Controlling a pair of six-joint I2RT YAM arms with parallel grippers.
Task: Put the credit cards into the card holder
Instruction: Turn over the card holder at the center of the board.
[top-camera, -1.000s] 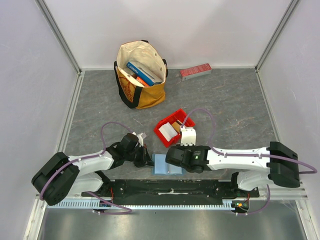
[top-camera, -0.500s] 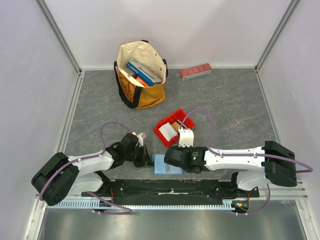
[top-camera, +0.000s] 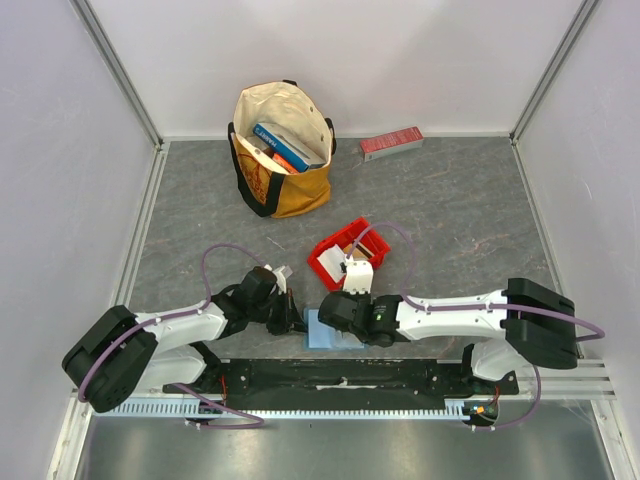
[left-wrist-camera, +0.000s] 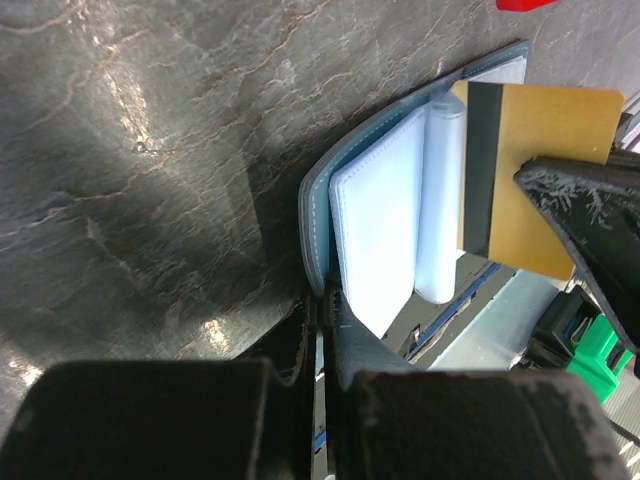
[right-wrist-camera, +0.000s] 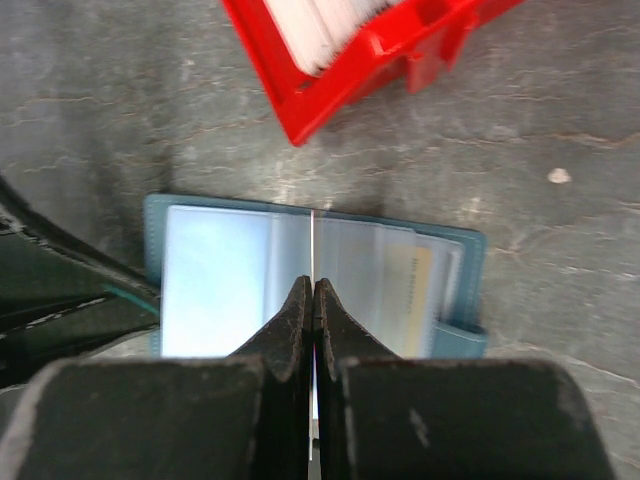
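Teal card holder (right-wrist-camera: 215, 275) lies open at the table's (right-wrist-camera: 100, 120) near edge, left gripper (left-wrist-camera: 322, 310) clamped on its left cover. Right gripper (right-wrist-camera: 313, 290) pinches tan card (left-wrist-camera: 535, 170) edge-on just over the spine, parallel to it. Right arm inserts.

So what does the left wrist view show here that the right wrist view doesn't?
Left wrist only: the tan face and dark stripe of the card held in the right gripper. Right wrist only: the white cards in the red bin, and a card already sleeved in the holder; the held card shows only as a thin edge. Both: the card holder lying open on the grey table, with the left gripper at its cover edge.
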